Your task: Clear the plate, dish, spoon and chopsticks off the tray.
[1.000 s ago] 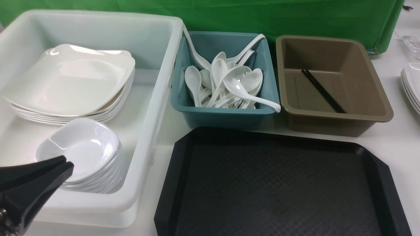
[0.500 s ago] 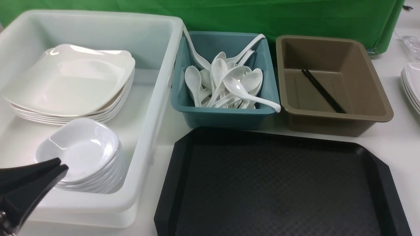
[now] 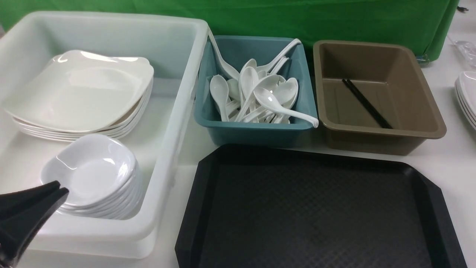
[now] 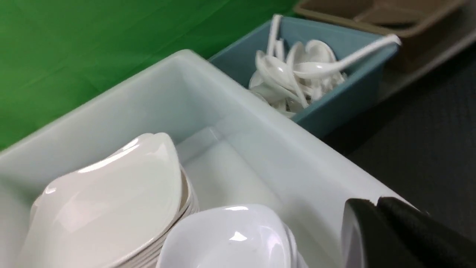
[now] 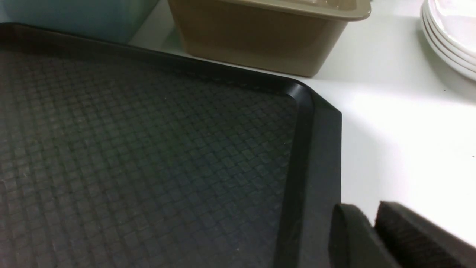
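Tray (image 3: 316, 208) was bare; all four things were already sorted away.
Your left gripper (image 3: 55, 190) was closed on nothing above the dish (image 3: 93, 171); the right gripper (image 5: 372, 219) I cannot tell. Plate (image 3: 78, 93), dish and spoon (image 3: 275, 104) looked glossy, slippery, breakable: take rims. Chopsticks (image 3: 366, 103) lay in the brown tub (image 3: 431, 123).

Left fingers (image 3: 55, 188) together, empty.

I see a white table (image 3: 450, 163) | on it, left to right — white tub (image 3: 174, 123), teal tub (image 3: 256, 132), brown tub (image 3: 379, 139) | black tray (image 3: 316, 208) nearest me | stacked white plates (image 3: 466, 96) at far right — directly on the table
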`<state>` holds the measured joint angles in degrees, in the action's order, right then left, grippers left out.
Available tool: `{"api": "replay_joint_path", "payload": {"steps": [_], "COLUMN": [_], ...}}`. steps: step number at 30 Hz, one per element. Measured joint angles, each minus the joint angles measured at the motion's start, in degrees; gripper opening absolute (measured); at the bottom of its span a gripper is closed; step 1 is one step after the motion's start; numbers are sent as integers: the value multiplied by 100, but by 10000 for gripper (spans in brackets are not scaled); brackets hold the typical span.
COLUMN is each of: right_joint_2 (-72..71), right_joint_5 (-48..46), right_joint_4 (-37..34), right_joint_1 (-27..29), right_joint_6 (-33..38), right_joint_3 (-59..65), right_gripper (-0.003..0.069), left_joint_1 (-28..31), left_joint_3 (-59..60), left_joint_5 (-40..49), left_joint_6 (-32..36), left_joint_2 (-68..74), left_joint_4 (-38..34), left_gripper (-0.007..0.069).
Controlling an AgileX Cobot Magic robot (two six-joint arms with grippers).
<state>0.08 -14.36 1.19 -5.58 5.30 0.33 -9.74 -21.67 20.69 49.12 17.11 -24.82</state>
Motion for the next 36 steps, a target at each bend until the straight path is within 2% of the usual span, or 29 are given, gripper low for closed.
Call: {"api": "replay_joint_path", "payload": {"steps": [4,6,12,15,20,36], "right_joint_2": [0,0,0,0,0,0], "right_joint_5": [0,0,0,-4,-4,2], "right_joint_4": [0,0,0,0,0,0], "right_joint_1": [0,0,0,0,0,0], "right_joint_6": [0,-2,-7,-13,-19,-25], "right_joint_3": [0,0,0,0,0,0], "right_gripper": [153,158,173,181,191,214], "left_joint_1": [472,666,1104,1219,1272,1272], "left_joint_3": [731,1094,2127,2195,2207,2207], "left_joint_5": [-754,-884,-950,-743,-665,-665], "left_joint_6": [-2019,-2582,-3492,-3960,-4165,-4184], "left_joint_2": [-732,-986,-1625,-1697,-1703,-1703], "left_joint_4": [987,1271,1418,1469,1507,1531], "left_gripper": [17,17,17,17,17,17]}}
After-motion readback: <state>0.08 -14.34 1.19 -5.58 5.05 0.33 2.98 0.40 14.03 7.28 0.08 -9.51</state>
